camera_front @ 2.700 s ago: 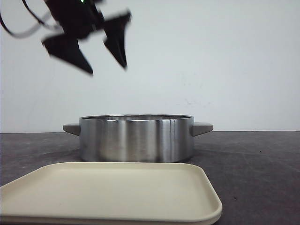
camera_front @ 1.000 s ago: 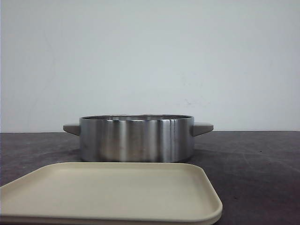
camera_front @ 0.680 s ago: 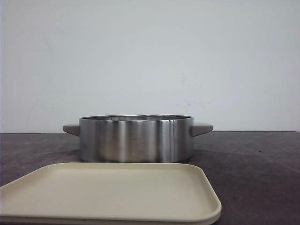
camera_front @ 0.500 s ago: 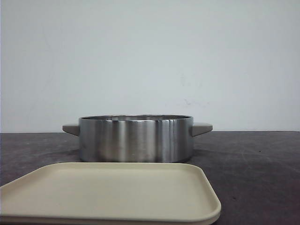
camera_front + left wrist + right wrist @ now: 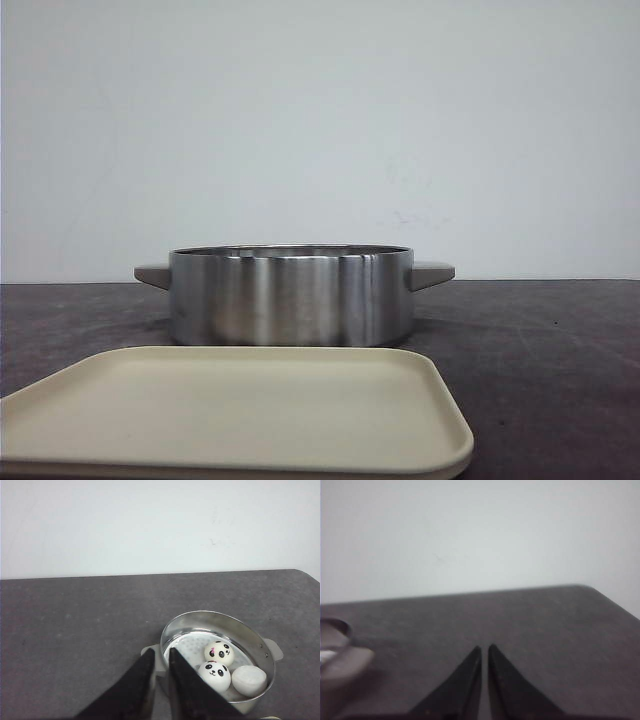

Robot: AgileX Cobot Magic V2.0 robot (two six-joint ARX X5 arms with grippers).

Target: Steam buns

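Buns, white panda-faced domes (image 5: 219, 652), sit inside the round steel pot (image 5: 252, 640); left gripper (image 5: 161, 656) and right gripper (image 5: 484, 651) both nearly closed, holding nothing

Both the left gripper (image 5: 161, 652) and right gripper (image 5: 484, 649) hang above the table, black fingers nearly pressed together, holding nothing.

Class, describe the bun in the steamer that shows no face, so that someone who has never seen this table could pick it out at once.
Find the round steel steamer pot with grey side handles on the dark table. Inside lie white buns; two show black panda faces. The faceless bun lies beside them against the pot's wall, plain white with no eyes or mouth showing.
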